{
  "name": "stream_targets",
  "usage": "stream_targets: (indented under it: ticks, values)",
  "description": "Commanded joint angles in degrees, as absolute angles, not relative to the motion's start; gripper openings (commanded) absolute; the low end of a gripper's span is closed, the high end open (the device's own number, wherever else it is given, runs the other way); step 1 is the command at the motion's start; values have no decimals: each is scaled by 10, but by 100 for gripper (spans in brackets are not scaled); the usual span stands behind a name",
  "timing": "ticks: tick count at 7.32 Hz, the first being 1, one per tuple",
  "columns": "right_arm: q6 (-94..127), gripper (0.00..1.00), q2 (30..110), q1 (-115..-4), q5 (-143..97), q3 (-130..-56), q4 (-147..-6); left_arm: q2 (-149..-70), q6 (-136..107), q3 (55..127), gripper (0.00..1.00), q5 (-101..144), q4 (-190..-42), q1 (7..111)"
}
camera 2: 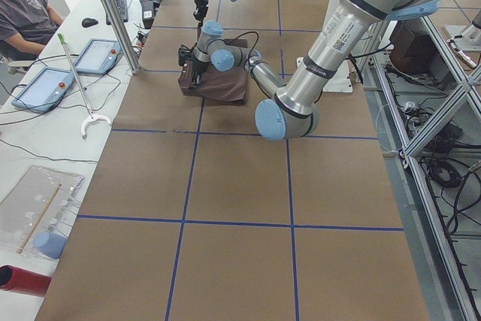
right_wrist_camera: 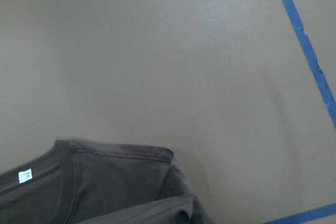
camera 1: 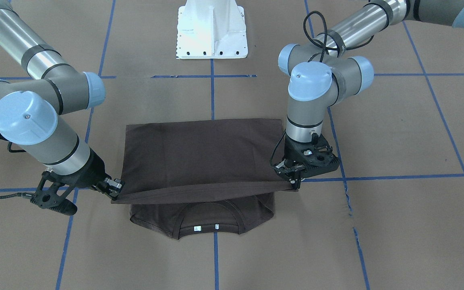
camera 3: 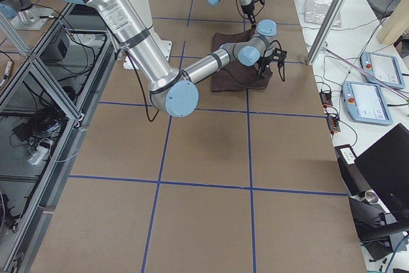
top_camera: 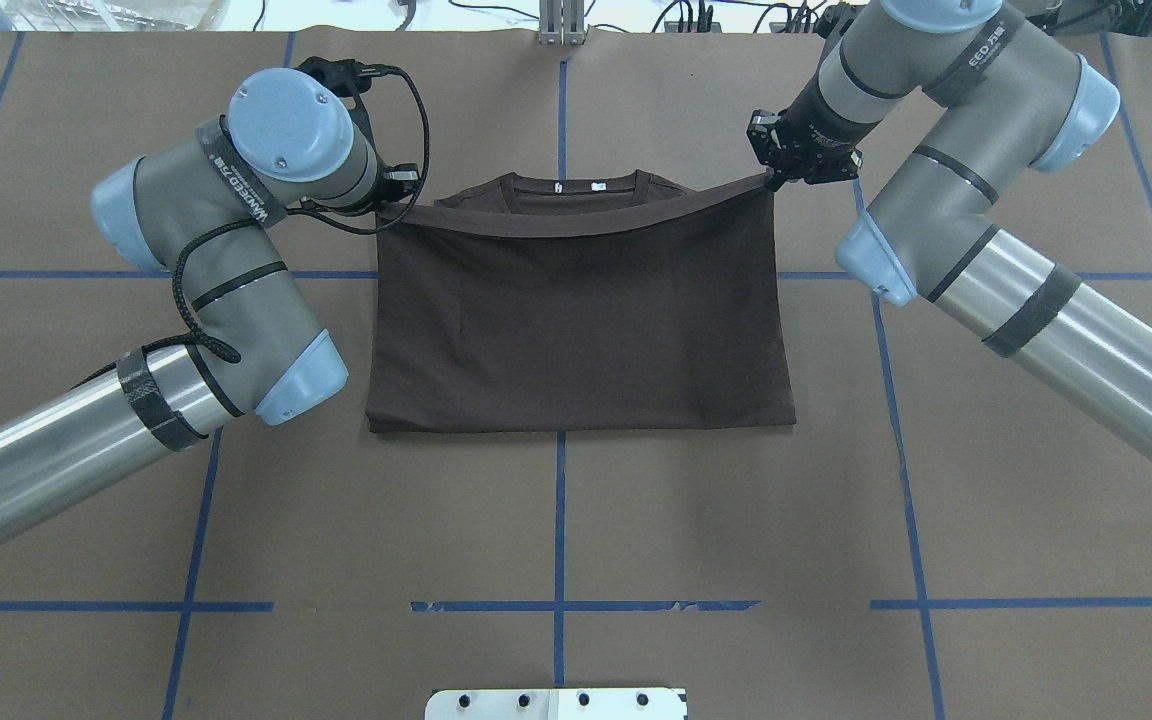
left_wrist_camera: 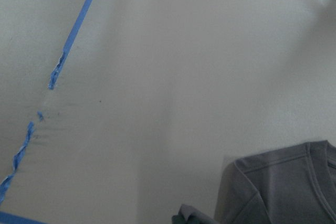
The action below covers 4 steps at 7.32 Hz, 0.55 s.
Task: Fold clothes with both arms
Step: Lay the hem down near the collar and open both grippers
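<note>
From the front we see the T-shirt [camera 1: 199,157] lying mid-table. Its lifted edge is stretched between the left gripper [camera 1: 295,180] and the right gripper [camera 1: 115,188], each pinched tight on a corner, just short of the collar [camera 1: 210,225]. We judge the fold half laid. Next, both should carry the edge evenly over the collar and release together.

From overhead, the right gripper clamps its corner, while the left gripper's tips are hidden. The side views show a tablet [camera 2: 43,88] and a person [camera 2: 22,5] off-table, well apart. In the wrist views we see bare table [left_wrist_camera: 157,77] ahead and nothing in the way.
</note>
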State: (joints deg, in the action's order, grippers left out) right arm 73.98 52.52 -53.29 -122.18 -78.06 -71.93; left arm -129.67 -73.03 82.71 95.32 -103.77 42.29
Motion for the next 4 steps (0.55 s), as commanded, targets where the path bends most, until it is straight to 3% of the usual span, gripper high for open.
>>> stream_targets:
  ticks: [1,4]
  values:
    - [739,0,524,-535,-1222,-759,-700,-1298,-723,813,0,952,-1049,425]
    - [740,0,521,-534,-1222,-759,-700,-1303,-724,813,0,953,-1047,425]
